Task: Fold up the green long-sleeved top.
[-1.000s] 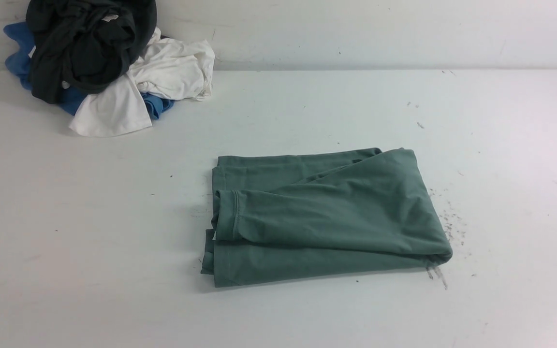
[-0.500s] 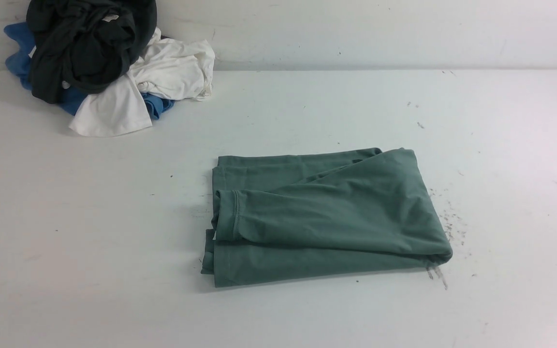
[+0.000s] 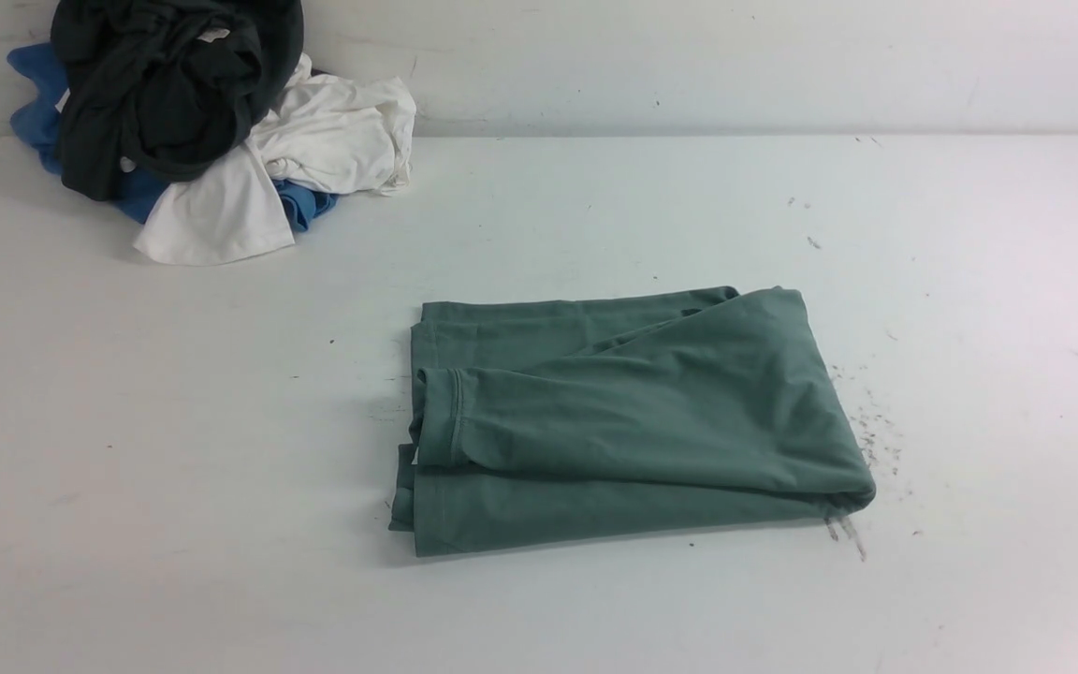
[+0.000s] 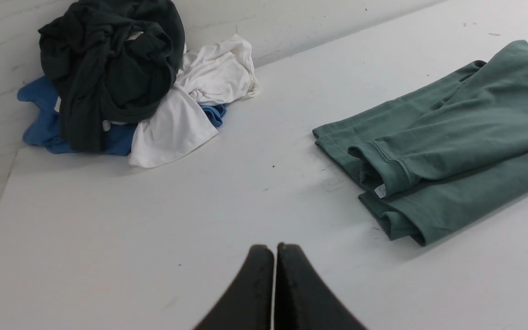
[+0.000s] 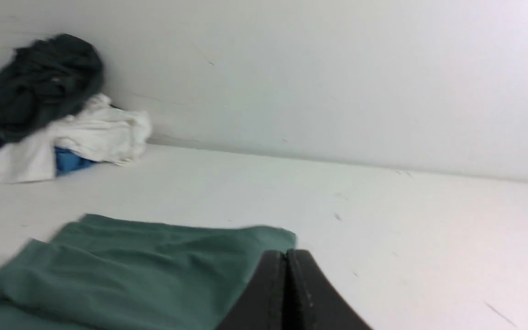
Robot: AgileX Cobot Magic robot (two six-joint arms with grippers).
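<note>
Wrist views alone: left hand [image 4: 275,250], right hand [image 5: 286,254] closed, empty, high above the table.

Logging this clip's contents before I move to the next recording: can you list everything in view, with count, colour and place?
green long-sleeved top: one, sage green, folded into a rough rectangle near the middle of the table, a cuffed sleeve lying across the top.
dark garment: one, black to dark green, crumpled on top of the pile at the far left corner.
white garment: at least one, white, in the same pile, spreading toward the right.
blue garment: at least one, blue, under the pile, showing at its edges.
table: one, white, with dark scuff marks to the right of the top.
wall: white, behind the table.
left gripper: one, black, shut, empty, above bare table.
right gripper: one, black, shut, empty, high above the table.
</note>
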